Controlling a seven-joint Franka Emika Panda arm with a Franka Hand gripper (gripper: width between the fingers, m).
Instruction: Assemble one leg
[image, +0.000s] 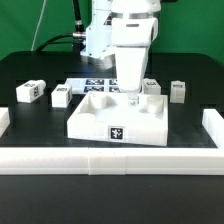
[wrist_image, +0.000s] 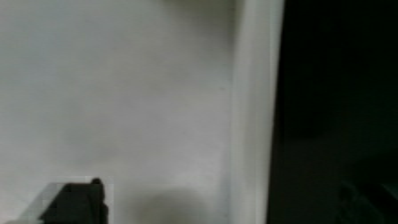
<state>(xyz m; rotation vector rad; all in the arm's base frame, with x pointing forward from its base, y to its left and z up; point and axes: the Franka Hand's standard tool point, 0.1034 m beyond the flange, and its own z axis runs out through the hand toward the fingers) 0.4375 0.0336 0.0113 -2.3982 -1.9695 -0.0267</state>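
Observation:
Several legs, small white blocks with marker tags, lie on the black table: two at the exterior view's left (image: 27, 92) (image: 62, 96), one just behind the tray-like part (image: 152, 87) and one at the right (image: 178, 91). My gripper (image: 133, 99) is lowered onto the back right of the large white tray-like part (image: 105, 118) and holds no leg. The wrist view shows that part's white surface (wrist_image: 125, 100) very close, with black table beside it. One dark fingertip (wrist_image: 71, 205) shows far to one side; the jaws stand wide apart.
The marker board (image: 98, 85) lies behind the tray-like part. A low white wall (image: 110, 162) runs along the table's front, with white blocks at the left (image: 3, 122) and right (image: 214, 125) ends.

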